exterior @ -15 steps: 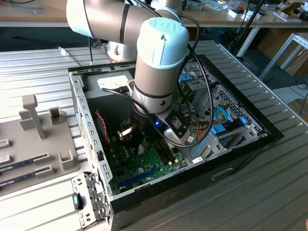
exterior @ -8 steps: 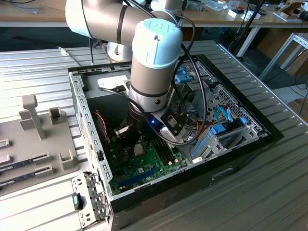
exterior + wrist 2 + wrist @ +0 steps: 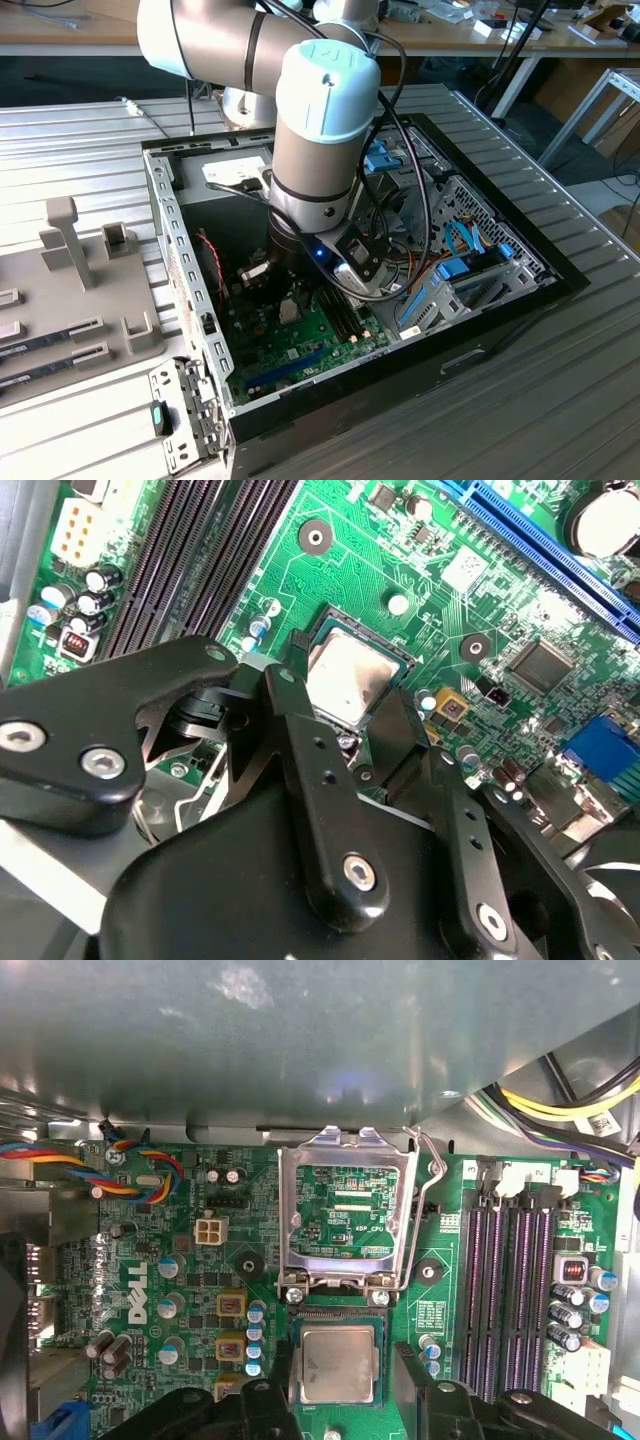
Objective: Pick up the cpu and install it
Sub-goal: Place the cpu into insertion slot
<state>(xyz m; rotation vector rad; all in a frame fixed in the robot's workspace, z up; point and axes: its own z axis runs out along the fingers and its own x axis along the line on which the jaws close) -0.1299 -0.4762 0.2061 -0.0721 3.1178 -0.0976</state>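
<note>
Here, the cpu [image 3: 338, 1363] is seen lying flat in its socket [image 3: 335, 1316] on the green board [image 3: 445, 1250], with the silvery metal top turned upward and a thin green rim around it. The chip is nearly square, so no long axis can be told. Two of its edges run parallel to the dark memory slots [image 3: 510, 1290], and the other two run across them. It is not tilted, and its edges are lined up with the edges of the socket.

The socket is placed toward the middle of the board, with the memory slots near it on one side and a row of small round capacitors [image 3: 255, 1325] on the other. Just beside the socket, on the side toward the grey metal wall [image 3: 330, 1020], the metal frame [image 3: 287, 1210] of the socket is swung open.

In both wrist views the gripper [image 3: 342, 1372] [image 3: 345, 695] is held low over the board, and its black fingers [image 3: 415, 1370] [image 3: 310, 770] are spread apart. The cpu is found between them, one finger at each of two opposite edges. Whether the fingers touch the chip cannot be told.

In the exterior view the arm [image 3: 320, 120] is reached down into the open computer case [image 3: 190, 270].
</note>
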